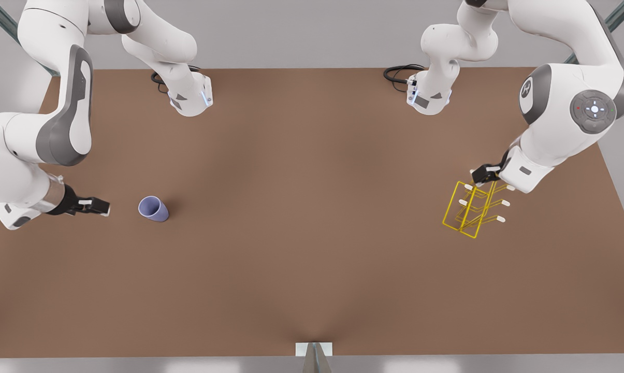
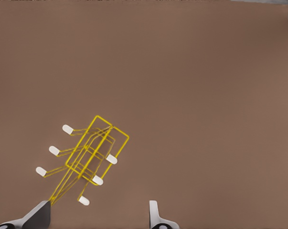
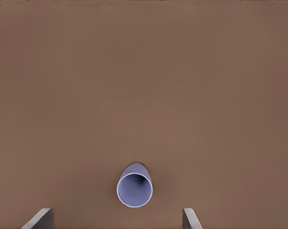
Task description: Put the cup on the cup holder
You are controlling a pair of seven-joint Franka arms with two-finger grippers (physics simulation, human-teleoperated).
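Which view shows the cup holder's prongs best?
The left wrist view: the cup holder lies unobstructed, with its six white-capped prongs separate. In the front view it sits farther off, with the left end effector overlapping its top.

Lavender cup (image 1: pixel 154 209) stands upright on the table, well apart from the yellow wire cup holder (image 1: pixel 472 210)

Left gripper (image 2: pixel 97 215) and right gripper (image 3: pixel 116 218) fingertips cut off by wrist views' edges.
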